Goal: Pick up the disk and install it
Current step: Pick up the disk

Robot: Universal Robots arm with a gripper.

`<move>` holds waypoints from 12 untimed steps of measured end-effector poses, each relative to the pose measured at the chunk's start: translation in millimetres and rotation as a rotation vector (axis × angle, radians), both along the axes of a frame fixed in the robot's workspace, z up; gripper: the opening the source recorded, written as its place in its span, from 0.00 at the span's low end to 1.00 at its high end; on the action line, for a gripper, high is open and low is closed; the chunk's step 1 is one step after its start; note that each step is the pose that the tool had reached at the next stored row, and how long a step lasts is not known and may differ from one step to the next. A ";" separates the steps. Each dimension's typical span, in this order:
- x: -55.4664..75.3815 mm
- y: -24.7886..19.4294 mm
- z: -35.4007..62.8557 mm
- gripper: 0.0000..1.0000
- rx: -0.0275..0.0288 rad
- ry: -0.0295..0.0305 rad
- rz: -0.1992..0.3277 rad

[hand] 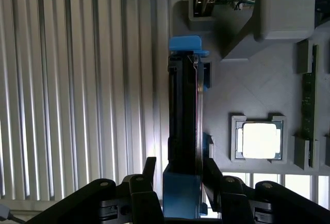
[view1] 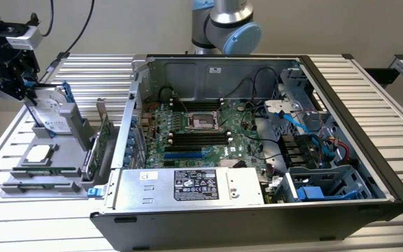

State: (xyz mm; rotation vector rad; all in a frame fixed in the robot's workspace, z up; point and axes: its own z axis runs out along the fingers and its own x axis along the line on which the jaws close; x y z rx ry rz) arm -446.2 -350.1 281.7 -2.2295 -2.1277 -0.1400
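Fingers (hand: 212,170) of the gripper (hand: 181,172) are still open on either side of the disk (hand: 183,105). It stands upright on edge at the grey parts tray (hand: 258,84) on the bench (view1: 89,73), beside the CPU chip (hand: 259,140) and well apart from the open computer case (view1: 222,231).
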 end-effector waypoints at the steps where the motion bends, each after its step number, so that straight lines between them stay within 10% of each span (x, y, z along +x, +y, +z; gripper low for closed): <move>1: 0.0 0.0 -0.1 0.48 0.0000 -0.0001 0.000; 12: -1.0 0.0 -0.2 0.35 0.0008 0.0000 -0.001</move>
